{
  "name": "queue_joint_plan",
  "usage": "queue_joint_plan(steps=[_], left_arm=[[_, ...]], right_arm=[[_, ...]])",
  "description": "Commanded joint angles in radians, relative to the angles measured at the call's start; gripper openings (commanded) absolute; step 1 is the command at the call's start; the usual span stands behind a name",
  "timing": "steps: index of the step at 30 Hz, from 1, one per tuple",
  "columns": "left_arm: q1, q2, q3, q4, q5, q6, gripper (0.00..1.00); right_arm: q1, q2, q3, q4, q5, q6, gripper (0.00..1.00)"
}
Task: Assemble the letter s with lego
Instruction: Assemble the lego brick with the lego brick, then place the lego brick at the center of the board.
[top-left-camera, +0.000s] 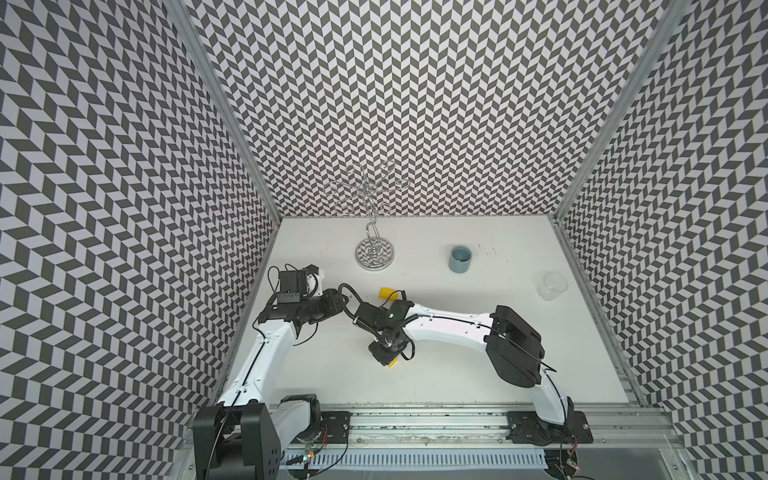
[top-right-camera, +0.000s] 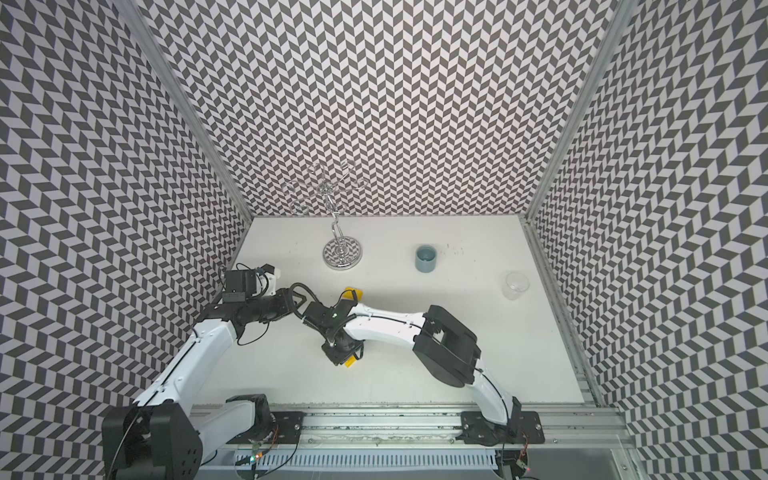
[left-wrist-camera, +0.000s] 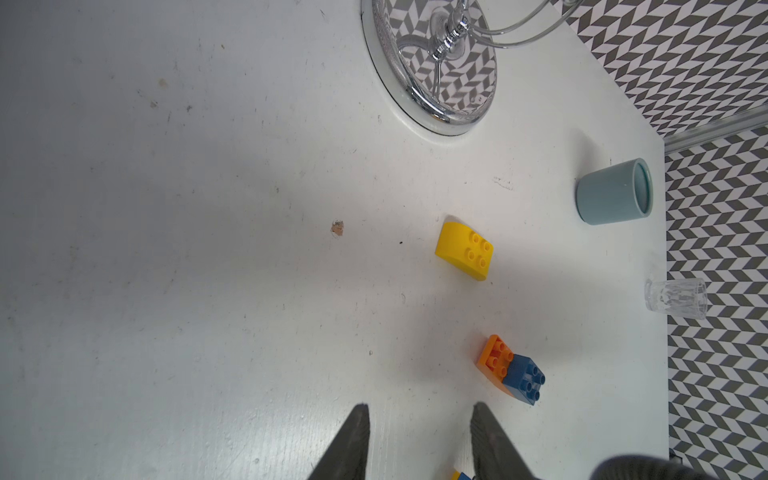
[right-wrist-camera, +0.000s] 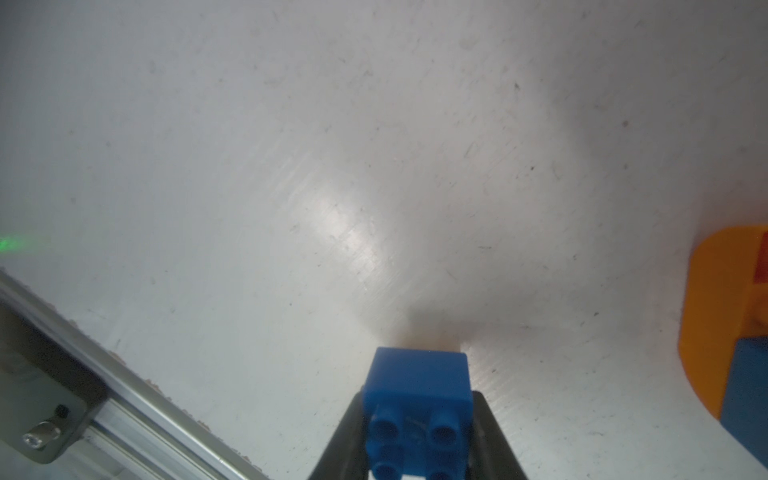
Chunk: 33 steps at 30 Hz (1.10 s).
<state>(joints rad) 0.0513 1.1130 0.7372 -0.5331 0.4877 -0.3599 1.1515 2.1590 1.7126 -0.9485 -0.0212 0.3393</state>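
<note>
**Front rail to back wall: blue brick clamped, S unfinished**

Front rail (top-left-camera: 415, 419) carries both arm bases. Next in, right gripper (right-wrist-camera: 417, 399) is clenched on a blue brick (right-wrist-camera: 419, 370), jaws on its side faces, studs toward the wrist. That likely leaves the underside free for pressing down. Yellow sliver (top-left-camera: 392, 363) peeks from under that gripper in both top views; can't tell if the blue sits on it. Just beside, orange brick (left-wrist-camera: 492, 357) lies on the table (left-wrist-camera: 208, 249) with a second blue brick (left-wrist-camera: 525, 380) stacked on one end, probably the S base. Left gripper (left-wrist-camera: 419, 409) hangs with jaws apart, empty, pointed at the bricks, maybe ready to brace. Further out, curved yellow brick (left-wrist-camera: 463, 251) lies loose, unjoined. Grey cup (top-left-camera: 460, 259), clear glass (top-left-camera: 552, 286) and chrome stand (top-left-camera: 375, 253) sit at the back, out of the way.
</note>
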Motion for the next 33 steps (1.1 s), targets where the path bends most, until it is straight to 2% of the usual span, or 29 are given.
queue_joint_plan(steps=[1, 13, 19, 22, 27, 33], left_arm=[[0.001, 0.005, -0.007, 0.013, 0.011, 0.01, 0.43], [0.001, 0.017, -0.006, 0.012, 0.011, 0.01, 0.43], [0.001, 0.024, -0.006, 0.011, 0.011, 0.009, 0.43], [0.001, 0.03, -0.005, 0.012, 0.011, 0.01, 0.43], [0.001, 0.042, -0.006, 0.013, 0.014, 0.009, 0.43], [0.002, 0.047, -0.004, 0.011, 0.013, 0.012, 0.43]], right_arm=[[-0.01, 0.074, -0.074, -0.044, 0.074, 0.016, 0.08], [-0.126, -0.167, -0.165, -0.053, 0.101, 0.053, 0.07], [-0.213, -0.286, -0.302, -0.005, 0.121, 0.038, 0.08], [-0.271, -0.335, -0.388, 0.087, 0.134, 0.014, 0.08], [-0.347, -0.35, -0.459, 0.219, 0.113, -0.034, 0.08], [-0.36, -0.33, -0.469, 0.254, 0.094, -0.046, 0.1]])
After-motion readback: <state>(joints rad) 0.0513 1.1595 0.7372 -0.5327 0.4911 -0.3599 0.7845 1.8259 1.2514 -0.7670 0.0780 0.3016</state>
